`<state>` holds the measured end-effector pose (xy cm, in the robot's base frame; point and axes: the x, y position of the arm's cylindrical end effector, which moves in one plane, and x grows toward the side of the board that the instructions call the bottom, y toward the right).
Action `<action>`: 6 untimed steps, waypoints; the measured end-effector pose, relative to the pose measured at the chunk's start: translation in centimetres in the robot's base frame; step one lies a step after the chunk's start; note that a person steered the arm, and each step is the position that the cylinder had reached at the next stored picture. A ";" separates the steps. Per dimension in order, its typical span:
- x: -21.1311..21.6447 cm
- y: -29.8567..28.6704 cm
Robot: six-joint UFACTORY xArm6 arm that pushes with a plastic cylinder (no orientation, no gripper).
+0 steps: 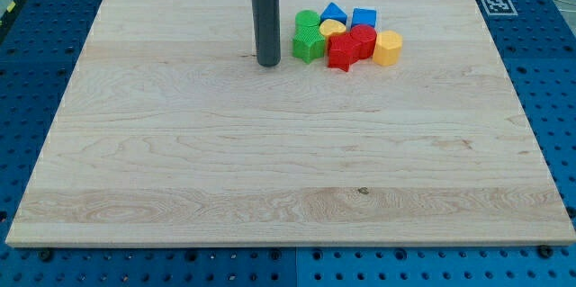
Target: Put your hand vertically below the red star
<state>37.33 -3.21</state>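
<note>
The red star (342, 53) lies in a tight cluster of blocks near the view's top, right of centre. It touches a green star (308, 47) on its left and a red block (364, 40) on its upper right. My tip (268, 63) rests on the board left of the green star, about half a block's width or less from it. It is left of the red star and roughly level with it, not below it.
The cluster also holds a green round block (307, 21), a blue triangular block (334, 13), a blue cube (364, 18), a yellow block (332, 28) and a yellow hexagonal block (387, 48). The wooden board (270, 170) lies on a blue perforated table.
</note>
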 end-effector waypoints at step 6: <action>8.4 10.2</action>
